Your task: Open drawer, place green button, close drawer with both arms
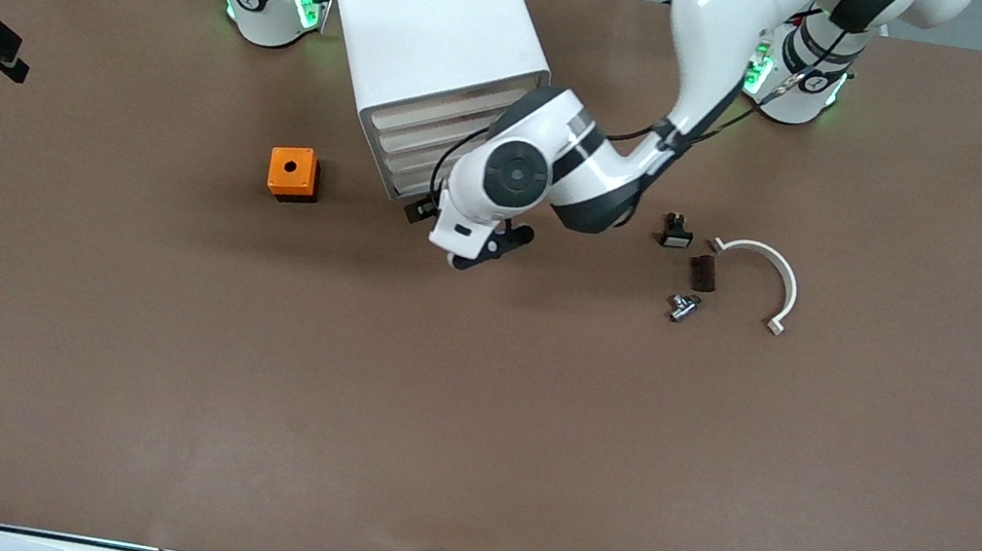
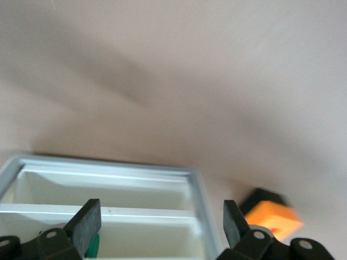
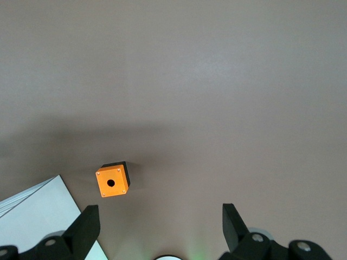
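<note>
Hovering by the shut drawers (image 2: pixel 108 216) of the white cabinet (image 1: pixel 435 40), the left gripper (image 2: pixel 160 225) has its fingers (image 2: pixel 87 222) spread wide with nothing between them. In the left wrist view a sliver of green shows just inside one fingertip, low against the cabinet's front; so little of it shows that I cannot be sure what it is. The spread fingers fit a release: the button seems to have been let go in the drawer before it was shut.

The orange cube (image 3: pixel 112 182) sits on the table (image 1: pixel 470 410) just outside the left gripper's other fingertip, beside the cabinet toward the right arm's end.

The right gripper (image 3: pixel 160 227) waits high above the table near its own base, fingers equally spread and empty, the orange cube below and between its fingertips.

Judging from this, opening, placing and closing look done, and moving the left arm away is what remains.
</note>
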